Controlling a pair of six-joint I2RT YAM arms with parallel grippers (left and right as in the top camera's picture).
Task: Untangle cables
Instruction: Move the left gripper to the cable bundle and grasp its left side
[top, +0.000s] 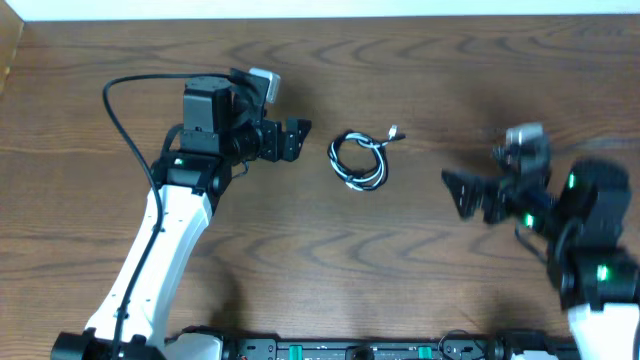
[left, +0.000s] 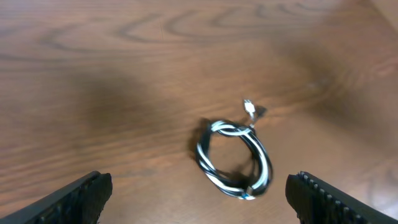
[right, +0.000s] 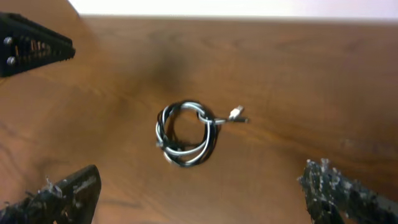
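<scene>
The cables (top: 360, 160) lie in one small coil of white and black wire at the middle of the table, with a small plug (top: 394, 132) sticking out at its upper right. My left gripper (top: 299, 138) stands open just left of the coil, apart from it. In the left wrist view the cables (left: 234, 158) sit between and ahead of the open fingers. My right gripper (top: 458, 193) is open to the right of the coil, well clear of it. The right wrist view shows the cables (right: 186, 141) ahead of its spread fingers.
The brown wooden table (top: 420, 270) runs to a pale wall along the far edge. A thick black arm wire (top: 120, 120) loops out left of the left arm. A black rail with connectors (top: 350, 350) lines the near edge.
</scene>
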